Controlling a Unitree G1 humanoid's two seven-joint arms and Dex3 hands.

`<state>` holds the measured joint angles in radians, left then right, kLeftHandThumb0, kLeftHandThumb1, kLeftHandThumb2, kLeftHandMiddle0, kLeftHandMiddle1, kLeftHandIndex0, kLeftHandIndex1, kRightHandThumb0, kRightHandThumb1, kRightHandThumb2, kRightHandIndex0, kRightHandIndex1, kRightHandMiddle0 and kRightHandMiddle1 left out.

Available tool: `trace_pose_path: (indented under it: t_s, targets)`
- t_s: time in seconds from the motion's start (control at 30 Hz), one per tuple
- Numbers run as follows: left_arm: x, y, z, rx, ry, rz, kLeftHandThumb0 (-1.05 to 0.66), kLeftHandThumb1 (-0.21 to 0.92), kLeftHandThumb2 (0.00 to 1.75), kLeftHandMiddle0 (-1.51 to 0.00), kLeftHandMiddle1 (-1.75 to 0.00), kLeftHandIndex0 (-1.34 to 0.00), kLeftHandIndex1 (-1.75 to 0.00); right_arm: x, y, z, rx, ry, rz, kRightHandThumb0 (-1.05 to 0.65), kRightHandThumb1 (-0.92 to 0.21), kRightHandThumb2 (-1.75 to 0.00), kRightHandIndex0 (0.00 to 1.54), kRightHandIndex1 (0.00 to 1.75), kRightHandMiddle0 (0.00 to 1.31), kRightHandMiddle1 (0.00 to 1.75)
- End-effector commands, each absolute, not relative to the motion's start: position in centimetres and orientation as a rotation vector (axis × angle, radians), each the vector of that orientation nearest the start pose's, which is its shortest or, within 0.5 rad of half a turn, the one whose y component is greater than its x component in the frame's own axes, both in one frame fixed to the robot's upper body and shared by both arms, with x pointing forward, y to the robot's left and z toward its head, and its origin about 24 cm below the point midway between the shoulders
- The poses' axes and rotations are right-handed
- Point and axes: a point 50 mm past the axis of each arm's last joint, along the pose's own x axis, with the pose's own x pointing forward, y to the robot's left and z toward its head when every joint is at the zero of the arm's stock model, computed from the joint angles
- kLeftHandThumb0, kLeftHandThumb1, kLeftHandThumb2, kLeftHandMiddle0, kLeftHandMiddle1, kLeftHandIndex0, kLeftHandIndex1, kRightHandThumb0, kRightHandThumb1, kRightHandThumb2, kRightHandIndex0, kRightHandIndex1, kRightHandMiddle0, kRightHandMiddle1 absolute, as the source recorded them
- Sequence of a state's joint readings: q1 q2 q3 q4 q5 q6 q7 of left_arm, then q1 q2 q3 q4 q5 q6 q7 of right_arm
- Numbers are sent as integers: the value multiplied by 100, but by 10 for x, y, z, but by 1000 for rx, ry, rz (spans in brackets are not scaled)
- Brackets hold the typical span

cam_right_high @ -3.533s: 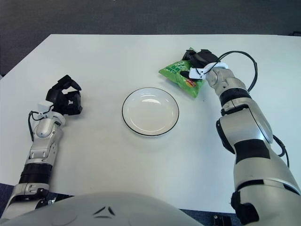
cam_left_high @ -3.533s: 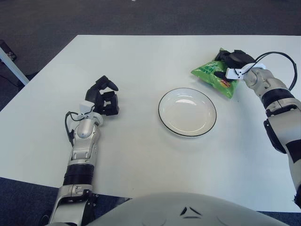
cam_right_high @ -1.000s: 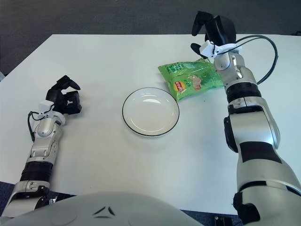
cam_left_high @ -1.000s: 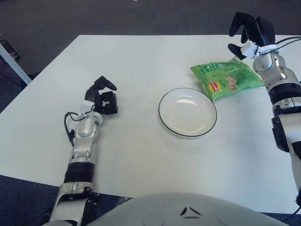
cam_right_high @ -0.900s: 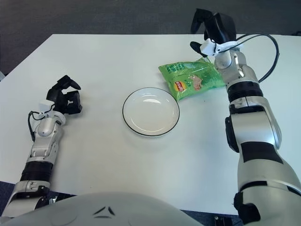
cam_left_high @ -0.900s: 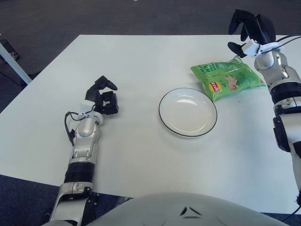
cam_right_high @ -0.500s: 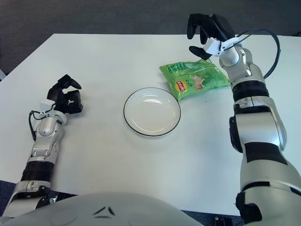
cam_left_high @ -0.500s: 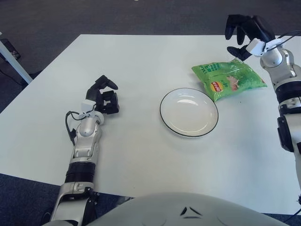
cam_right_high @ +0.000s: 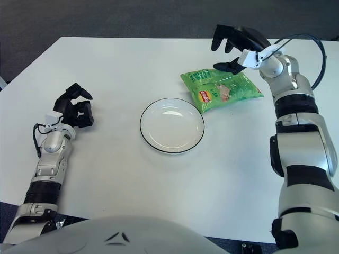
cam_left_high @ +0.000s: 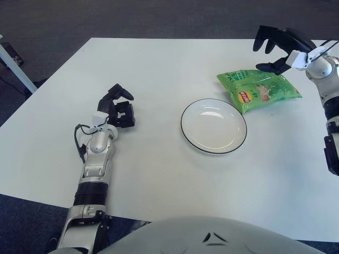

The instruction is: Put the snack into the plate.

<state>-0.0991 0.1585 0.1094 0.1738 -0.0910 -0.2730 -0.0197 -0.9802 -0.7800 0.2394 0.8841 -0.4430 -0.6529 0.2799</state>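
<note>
Two head-mounted eyes look forward and steeply down over the robot's pale rounded chest shell [cam_left_high: 212, 238] onto a white rectangular table [cam_left_high: 159, 174], from close overhead. Both share the whole tabletop: the black-fingered left hand [cam_left_high: 117, 106] at left, the round white black-rimmed plate [cam_right_high: 172, 125] mid-table, and, beyond it, the black-fingered right hand [cam_right_high: 235, 45]. The right eye sits slightly rightward, showing more right arm.
</note>
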Motion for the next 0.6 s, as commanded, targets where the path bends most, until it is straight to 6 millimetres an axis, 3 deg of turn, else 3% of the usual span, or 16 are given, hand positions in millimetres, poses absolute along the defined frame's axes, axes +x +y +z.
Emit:
trace_pose_path:
  t_s: [0.0,0.23,0.37,0.57]
  targets:
    - [237,196,1,1,30,112,-51,23,142,-130,-175,-68,-175,369,-238,225,-1432,-387,433,-94,-74,-48,0,48,0,87]
    - [237,197,0,-3,36,111,-51,23,142,-130,-175,-68,-175,368,-232,222,-1550,-422,472,-103,-90,-32,0,7,0,49]
    - [237,197,0,-2,34,109,-51,23,142,-131,-175,-68,-175,367,-230,220,-1568,-439,486,-104,-92,-31,0,1,0,27]
    - [237,197,0,4,32,113,-51,24,141,-131,-175,-68,-175,366,-228,217,-1580,-437,533,-105,-92,-29,0,0,0,7]
